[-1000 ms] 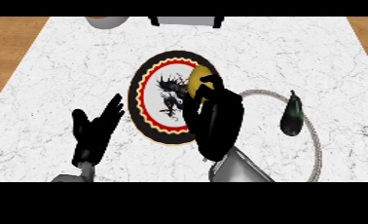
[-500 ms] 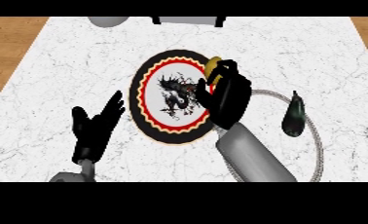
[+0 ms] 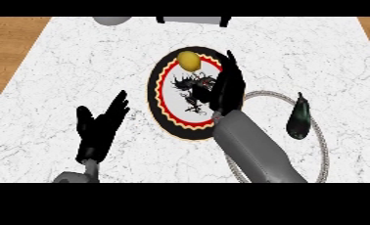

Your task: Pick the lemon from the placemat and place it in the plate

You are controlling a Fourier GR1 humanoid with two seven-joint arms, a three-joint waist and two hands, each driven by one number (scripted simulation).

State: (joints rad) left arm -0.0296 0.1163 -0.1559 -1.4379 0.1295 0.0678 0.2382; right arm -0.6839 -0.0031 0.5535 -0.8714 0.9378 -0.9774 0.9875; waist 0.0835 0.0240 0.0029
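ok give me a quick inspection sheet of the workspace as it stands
surface: white marbled counter, wood showing at the far corners
job's things: lemon lies on the far edge of the round patterned plate; grey-rimmed round placemat sits right of the plate
clutter: dark green vegetable on the placemat
robot hands: right robot hand open over the plate, beside the lemon, holding nothing; left robot hand open, resting at lower left
cables: nothing seen
surroundings: grey and white items at the far edge, cut off, cannot tell what
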